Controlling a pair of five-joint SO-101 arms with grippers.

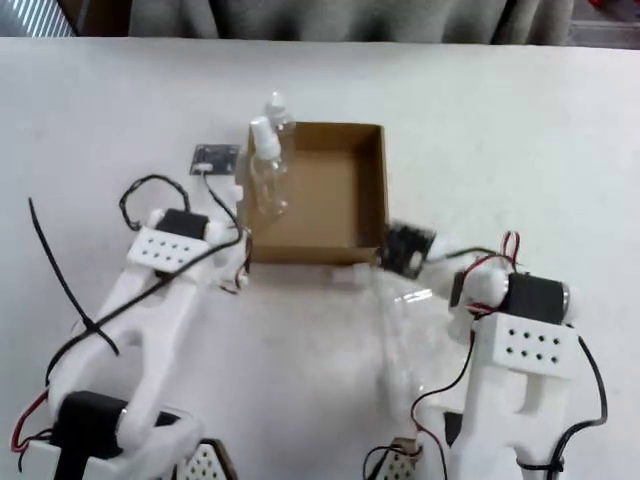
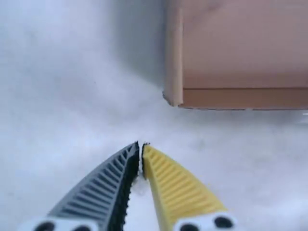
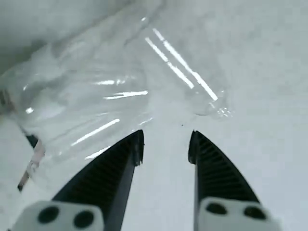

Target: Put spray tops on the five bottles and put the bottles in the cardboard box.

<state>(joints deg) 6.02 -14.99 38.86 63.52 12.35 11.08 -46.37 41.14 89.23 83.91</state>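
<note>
Box (image 1: 330, 215) sits mid-table (image 1: 500, 120), top open. Two capped bottles (image 1: 268, 170) are at its left wall; inside or just outside, cannot tell. Clear bottles (image 3: 86, 96) lie on the table near the box's front-right corner, no tops seen, likely awaiting them. Right gripper (image 3: 166, 139) hangs over them, fingers moderately apart and empty, placed for a pick, I judge. Left gripper (image 2: 141, 147) is low by the box's front-left corner, fingers pressed together, nothing between. Loose wires (image 1: 60, 270) by the arms could snag.
</note>
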